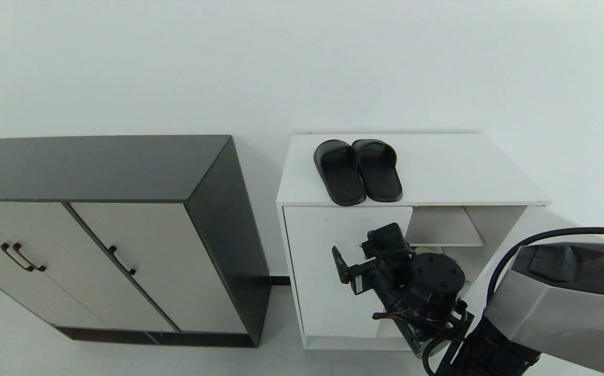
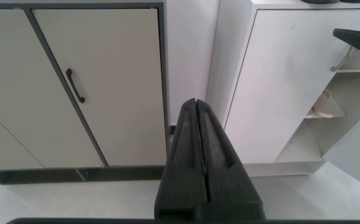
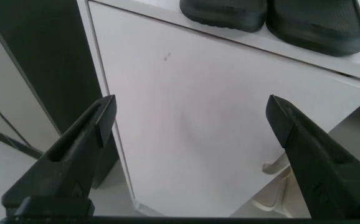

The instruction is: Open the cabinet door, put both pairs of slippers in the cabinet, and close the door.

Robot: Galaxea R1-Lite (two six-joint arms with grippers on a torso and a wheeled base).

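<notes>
Fingers point(image 2: 183, 149) of the left gripper point(image 2: 197, 109) lie pressed flat together with nothing between them, low in front of the gap between the cabinet point(image 1: 98, 167) and the white shelf unit point(image 1: 453, 172). The right gripper point(image 1: 363, 251) hangs with its jaws spread wide and empty, facing the unit's front panel point(image 3: 192, 124) just under its top front edge. Outward from there, the black slippers point(image 1: 356, 175) sit side by side, touching, on the left part of the unit's top, reaching its front edge. A pale shape point(image 2: 325, 106) in the unit's open compartment may be the other pair, though I cannot tell for sure. The white unit's door is shut, so opening it looks like the step in hand. To do it well, I judge, the right gripper should keep its fingers spread and come square onto the bar handle point(image 1: 122, 260) of the unit's own door. It should straddle the bar rather than pinch its end, close firmly, and pull along the hinge's arc. That hinge likely sits at the unit's left front edge, since the handle lies by the door's opposite edge. The swing heads toward the left gripper, which should stand clear. Count: two grippers, one cabinet, three handles in the head view (two close together near the cabinet's left front edge, one apart), two black slippers making one pair, and one white unit.
</notes>
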